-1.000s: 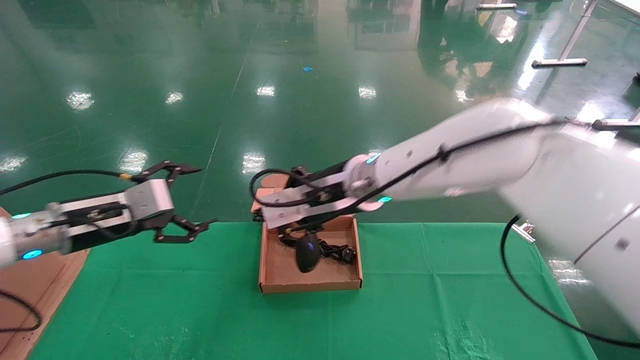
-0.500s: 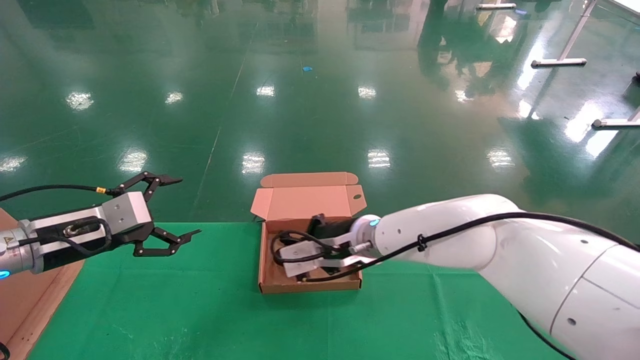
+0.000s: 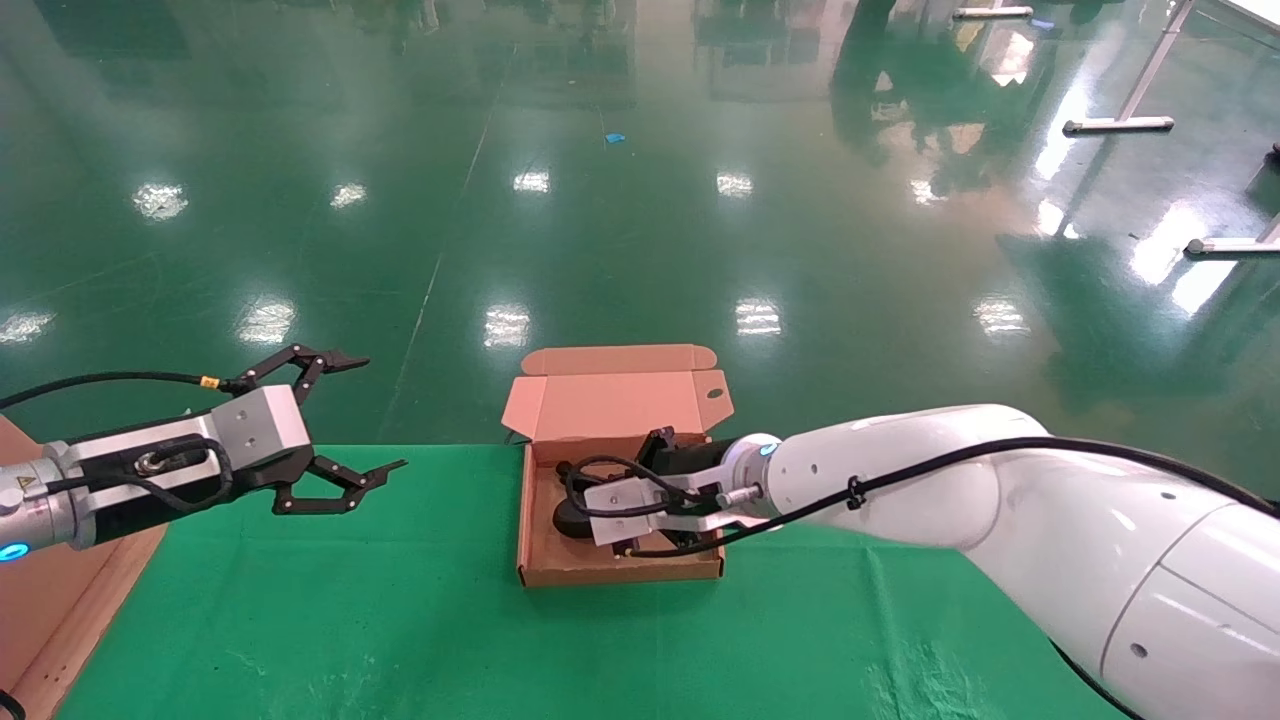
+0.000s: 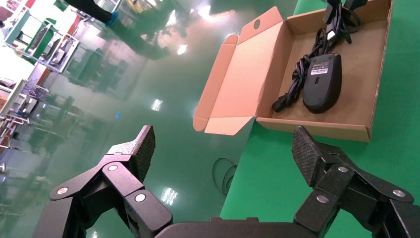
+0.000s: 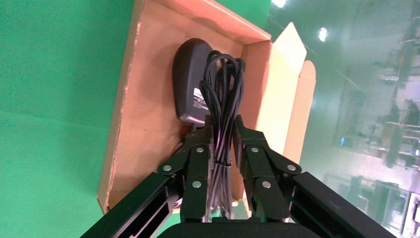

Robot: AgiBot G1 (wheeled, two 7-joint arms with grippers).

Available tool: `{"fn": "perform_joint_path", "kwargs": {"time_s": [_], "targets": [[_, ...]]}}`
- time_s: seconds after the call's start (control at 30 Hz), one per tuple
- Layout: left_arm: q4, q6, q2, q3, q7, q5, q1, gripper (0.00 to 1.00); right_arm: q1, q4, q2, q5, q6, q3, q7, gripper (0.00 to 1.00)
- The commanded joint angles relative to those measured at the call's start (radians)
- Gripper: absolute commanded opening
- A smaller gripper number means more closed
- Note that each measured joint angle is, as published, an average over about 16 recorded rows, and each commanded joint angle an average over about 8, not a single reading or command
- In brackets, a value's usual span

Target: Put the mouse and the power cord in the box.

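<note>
Covering table: green cloth (image 3: 400, 620); glossy green floor (image 3: 600, 200).

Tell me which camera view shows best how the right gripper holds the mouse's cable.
The right wrist view: the right gripper is shut on the mouse's cable, above the box beside the mouse. The head view hides the grasp behind the arm; the left wrist view shows the cable hanging into the box.

A shallow brown corrugated cardboard box (image 3: 540, 560) with a paler tan lid sits on a bright green cloth-covered table (image 3: 400, 620). Inside lie a small black oval mouse (image 4: 322, 82) bearing a white label and a bundled black power cord (image 5: 223, 104). Beyond lies a glossy dark green floor (image 3: 600, 200).
</note>
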Motion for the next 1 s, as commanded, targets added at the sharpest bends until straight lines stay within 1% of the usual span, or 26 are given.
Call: {"fn": "perform_joint_path", "kwargs": {"time_s": [0.03,0.4,0.5,0.63,1.0], "targets": [[0.001,0.0,0.001,0.0,0.0,0.001,0.0,1.0,0.0,0.0,0.0,0.0,-0.002,0.001,0.0,1.0],[0.005,0.006,0.005,-0.001,-0.002,0.002,-0.002,1.0,0.005,0.005,0.002,-0.002,-0.013,0.009,-0.001,1.0],[-0.005,0.016,0.004,-0.011,-0.017,0.0,0.003,1.0,-0.005,0.015,0.015,0.011,-0.03,0.03,0.004,1.0],[-0.037,0.045,-0.002,-0.04,-0.063,-0.004,0.021,1.0,-0.036,0.045,0.054,0.052,-0.076,0.09,0.018,1.0],[-0.15,0.15,-0.024,-0.145,-0.229,-0.018,0.083,1.0,-0.149,0.155,0.193,0.2,-0.244,0.31,0.069,1.0]]}}
